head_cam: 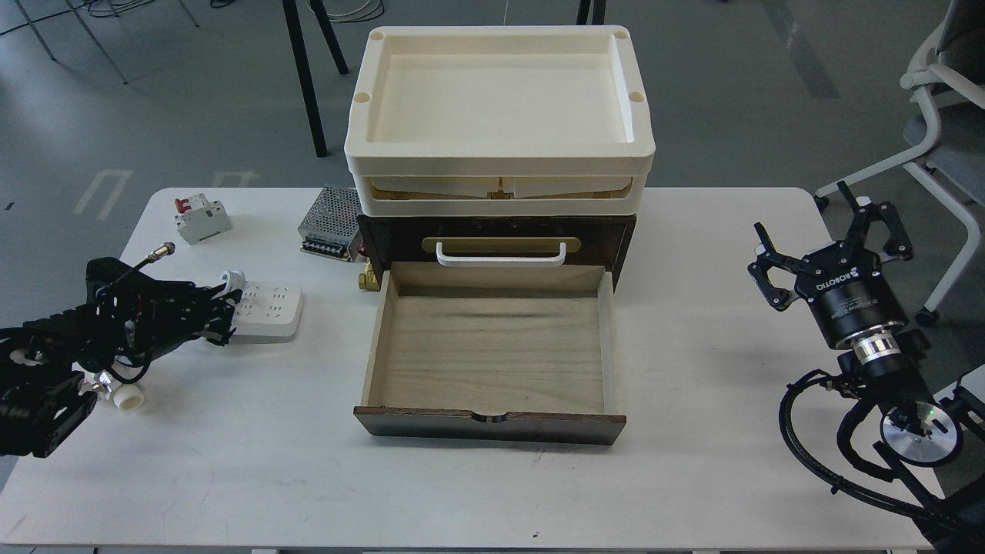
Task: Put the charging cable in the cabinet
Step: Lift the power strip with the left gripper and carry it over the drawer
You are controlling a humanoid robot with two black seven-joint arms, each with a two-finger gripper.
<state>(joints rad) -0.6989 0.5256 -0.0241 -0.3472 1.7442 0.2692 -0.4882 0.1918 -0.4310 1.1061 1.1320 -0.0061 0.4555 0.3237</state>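
left gripper [219,312] sits right at the near end of the charging cable [265,312], low over the table [692,477], but it is dark and seen end-on, so whether its fingers are apart or clamped on the strip cannot be told. right gripper [827,238] hangs well off to the other side with its fingers spread wide and nothing between them. the charging cable lies flat on the table, left of the cabinet [492,246], whose drawer [492,346] is pulled fully out and shows a bare wooden floor. the cream trays [500,115] are stacked on top of the cabinet. the circuit breaker [202,218] and the power supply box [331,223] stand further back, near the strip but apart from it. judging from this, the lift and carry to the drawer is the step in hand. the grip looks to fall at one end of a long strip, so the free end may sag or swing and slip out if the hold is shallow. the coiled cord could loosen and trail, snagging on the drawer's left wall or the brass fitting at the cabinet corner. carried too low, the strip would knock the drawer side and shove the cabinet; dropped crosswise, it may perch on the rim and block closing.
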